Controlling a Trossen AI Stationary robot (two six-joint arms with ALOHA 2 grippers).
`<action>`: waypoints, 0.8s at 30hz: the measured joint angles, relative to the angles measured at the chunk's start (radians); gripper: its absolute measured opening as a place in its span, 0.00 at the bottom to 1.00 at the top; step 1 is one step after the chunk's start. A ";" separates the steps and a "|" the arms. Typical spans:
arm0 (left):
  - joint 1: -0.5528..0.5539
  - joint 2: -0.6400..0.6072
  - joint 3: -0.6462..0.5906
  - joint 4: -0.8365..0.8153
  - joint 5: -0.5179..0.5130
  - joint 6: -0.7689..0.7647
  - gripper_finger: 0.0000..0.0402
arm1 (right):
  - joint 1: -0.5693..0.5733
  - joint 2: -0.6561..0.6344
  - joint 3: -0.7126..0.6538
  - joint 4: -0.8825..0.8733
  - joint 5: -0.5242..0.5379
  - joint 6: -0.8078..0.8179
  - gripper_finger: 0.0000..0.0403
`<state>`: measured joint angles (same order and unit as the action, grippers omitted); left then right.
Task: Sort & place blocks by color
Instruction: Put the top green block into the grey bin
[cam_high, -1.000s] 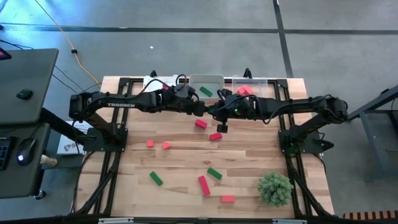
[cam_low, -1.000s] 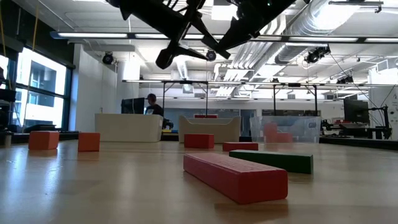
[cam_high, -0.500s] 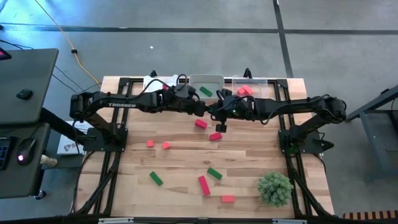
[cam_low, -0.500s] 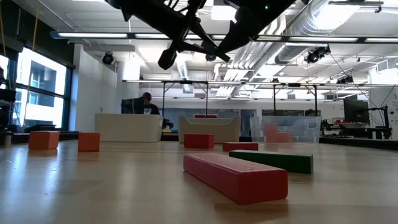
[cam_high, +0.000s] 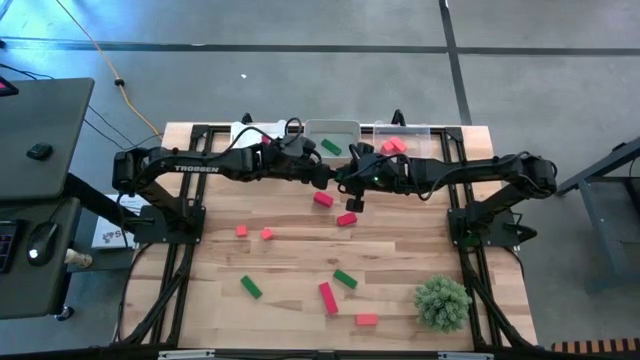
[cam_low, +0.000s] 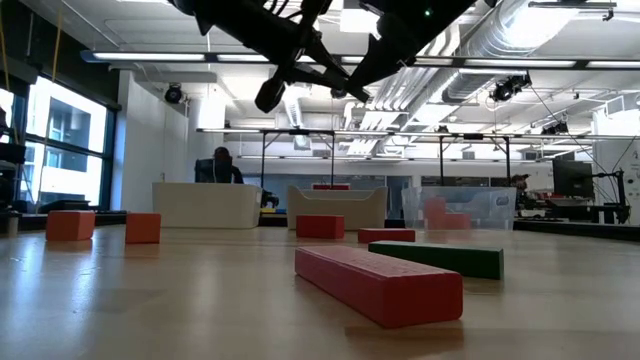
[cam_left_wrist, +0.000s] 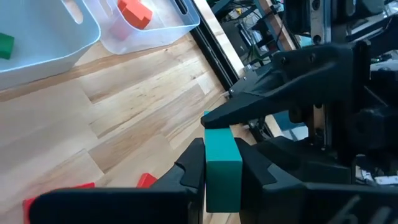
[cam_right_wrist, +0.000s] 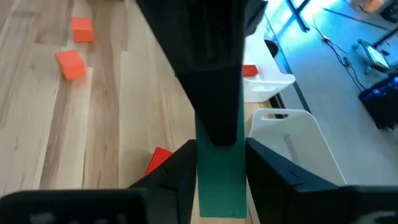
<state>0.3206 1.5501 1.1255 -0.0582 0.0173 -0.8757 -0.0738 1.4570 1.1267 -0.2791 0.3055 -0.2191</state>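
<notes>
A green block (cam_left_wrist: 222, 168) hangs high over the middle of the table, where my two grippers meet end to end. My left gripper (cam_left_wrist: 221, 148) comes from the table's left and is shut on it. My right gripper (cam_right_wrist: 221, 149) comes from the right and is open; its fingers stand close beside the block's other end (cam_right_wrist: 219, 186). The other blocks lie flat on the table: red ones (cam_high: 322, 199) (cam_high: 346, 219), orange ones (cam_high: 241, 231) (cam_high: 267, 234), green ones (cam_high: 250, 287) (cam_high: 345, 279) and a red bar (cam_high: 328, 298). My left gripper pinches the green block's two long sides (cam_left_wrist: 208, 177) between its two fingers. The fingers come level from the table's left and lie along the block. The block's far end (cam_left_wrist: 219, 134) sticks out past the fingertips toward my right gripper. It is lifted clear of the table.
Bins stand along the far edge: the middle one (cam_high: 345, 127) holds a green block (cam_high: 331, 147), the right one (cam_high: 425, 131) holds red blocks (cam_high: 395, 145). A bushy green plant (cam_high: 442, 303) stands near the front right. Another red block (cam_high: 367, 320) lies near the front edge.
My left gripper has shut on the green block held up over the table's middle. Both arms have stayed almost where they were, and the block stays in the air between them.
</notes>
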 joint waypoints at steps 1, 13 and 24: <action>0.001 0.000 0.000 0.000 -0.003 0.012 0.08 | 0.001 0.000 0.000 -0.003 0.016 0.012 0.31; 0.039 0.000 -0.001 -0.019 -0.047 0.096 0.08 | -0.020 -0.012 0.000 -0.068 0.119 0.064 0.47; 0.153 0.000 -0.001 -0.086 -0.089 0.268 0.08 | -0.088 -0.013 0.000 -0.059 0.124 0.166 0.47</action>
<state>0.4733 1.5497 1.1248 -0.1437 -0.0715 -0.6077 -0.1619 1.4437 1.1263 -0.3377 0.4299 -0.0535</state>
